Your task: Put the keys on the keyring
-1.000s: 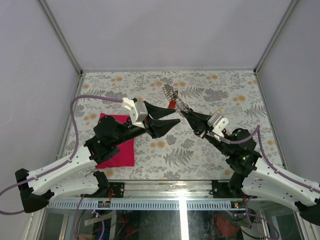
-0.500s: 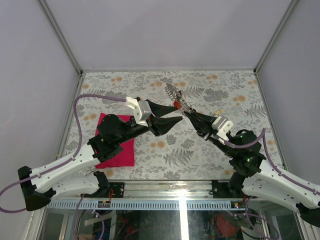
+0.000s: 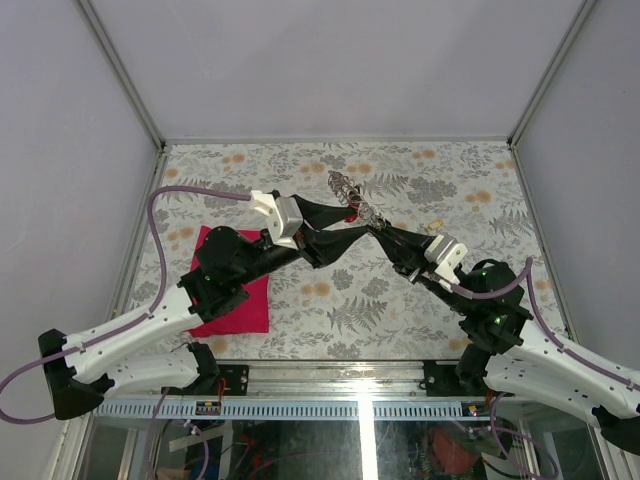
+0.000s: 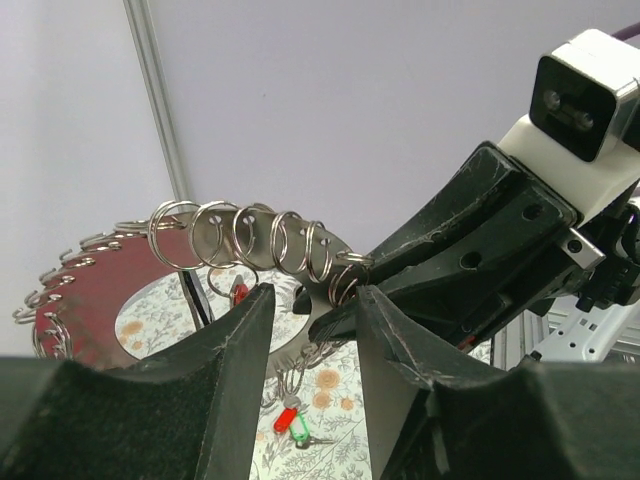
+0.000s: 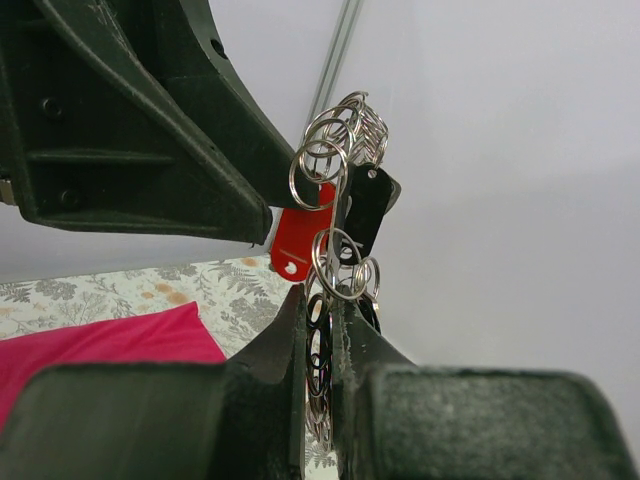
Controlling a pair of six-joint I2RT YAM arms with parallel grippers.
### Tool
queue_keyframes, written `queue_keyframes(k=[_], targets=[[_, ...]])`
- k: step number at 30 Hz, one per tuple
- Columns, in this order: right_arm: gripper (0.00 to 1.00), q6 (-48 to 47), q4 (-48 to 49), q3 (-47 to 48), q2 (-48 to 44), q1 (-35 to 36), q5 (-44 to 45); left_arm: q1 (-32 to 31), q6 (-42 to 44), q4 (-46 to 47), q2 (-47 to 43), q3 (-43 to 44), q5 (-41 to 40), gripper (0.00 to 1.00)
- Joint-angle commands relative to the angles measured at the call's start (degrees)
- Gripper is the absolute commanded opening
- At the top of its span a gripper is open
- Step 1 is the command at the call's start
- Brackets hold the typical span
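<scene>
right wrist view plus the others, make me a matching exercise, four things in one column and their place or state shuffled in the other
Things:
1 red key
2 magenta cloth
3 left tool
4 right tool

Place or state:
a open
b shut on the keyring
c lying flat on the table
d hanging up among the keyring's rings

Pairs: 1-d, 2-c, 3-a, 4-b

Lower end of keyring point(image 5: 335, 272) hidden between fingers of right gripper point(image 5: 320, 300); overhead, keys point(image 3: 351, 211) too small to distinguish.
</scene>
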Motion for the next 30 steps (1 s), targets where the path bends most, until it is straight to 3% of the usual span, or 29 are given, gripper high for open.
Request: queue_keyframes(k=[1,12,30], targets=[[0.0,0.31,4.0,3.53,-0.91,0.25,-1.19,-0.34,0.95,5.37,0.41,2.42,-1.03,0.39],[0.0,0.75,3.69,3.61,-0.53,0.19,-1.57,-0.33,0.32,6.02,1.93,3.27,-0.63,0.34],[0.0,0.97,2.88,3.83,-1.19,0.23,-1.56,-0.33,-0.65,5.51,1.65,2.65,-3.1,0.0]])
